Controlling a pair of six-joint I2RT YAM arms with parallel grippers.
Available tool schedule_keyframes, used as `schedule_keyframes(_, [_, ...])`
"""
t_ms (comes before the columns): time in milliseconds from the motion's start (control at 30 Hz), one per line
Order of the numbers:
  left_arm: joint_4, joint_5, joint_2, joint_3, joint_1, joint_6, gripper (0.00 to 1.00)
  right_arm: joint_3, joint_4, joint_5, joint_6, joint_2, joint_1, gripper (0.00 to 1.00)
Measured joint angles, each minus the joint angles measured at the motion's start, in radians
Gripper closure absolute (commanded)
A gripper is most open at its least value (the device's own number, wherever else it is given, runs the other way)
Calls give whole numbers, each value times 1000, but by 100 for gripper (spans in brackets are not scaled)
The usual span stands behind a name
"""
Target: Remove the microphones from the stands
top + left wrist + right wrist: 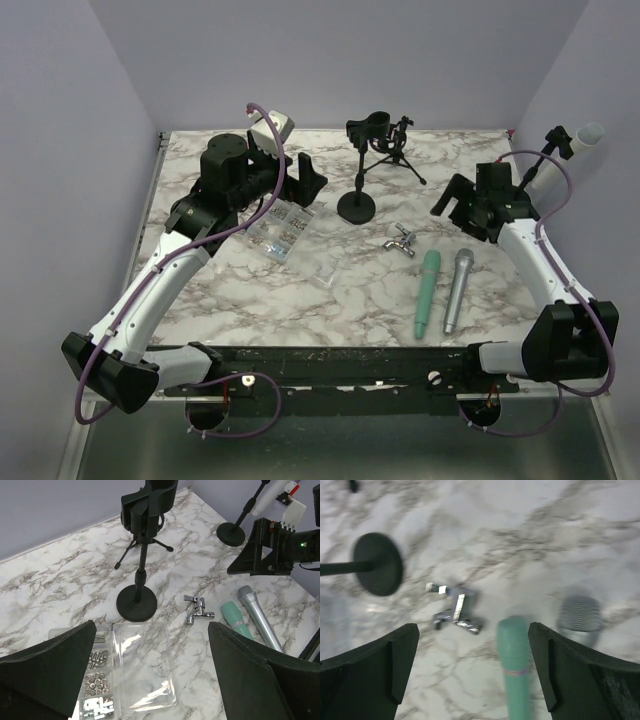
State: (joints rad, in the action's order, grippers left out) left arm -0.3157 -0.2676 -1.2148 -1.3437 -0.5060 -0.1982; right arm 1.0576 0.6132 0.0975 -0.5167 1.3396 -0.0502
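**Microphones lie flat, stand stays up**

The green microphone (428,292) lies flat on the marble table (250,300), off the stand. The grey microphone (458,290), with a mesh head, lies just beside it on the right. The black stand (359,175) is upright on its round base, farther back, apart from both.

I can read no lettering, label, brand or number anywhere, neither on the silver-grey mesh-headed microphone (458,290), the mint-green microphone (428,293), nor the clear plastic box of small metal parts (280,230).

2 loose mics (459,291), 3 stands (357,207), 1 tap (400,241), 1 box (278,228)
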Motion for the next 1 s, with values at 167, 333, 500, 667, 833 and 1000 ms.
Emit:
schedule_keyframes(167, [0, 5, 3, 5, 0, 0, 2, -40, -244, -319, -152, -27, -3, 0])
schedule_keyframes(333, [0, 6, 8, 8, 0, 11, 1, -31, -493, -507, -319, 14, -69, 0])
schedule_keyframes(500, [0, 6, 11, 11, 0, 15, 1, 54, -701, -570, -468, 124, -174, 0])
schedule_keyframes(667, [0, 6, 11, 11, 0, 15, 1, 142, -808, -563, -578, 223, -241, 0])
schedule_keyframes(833, [1, 5, 10, 11, 2, 14, 1, 198, -850, -518, -655, 265, -245, 5])
schedule_keyframes(1000, [1, 2, 8, 11, 9, 10, 1, 234, -861, -476, -690, 276, -244, 14])
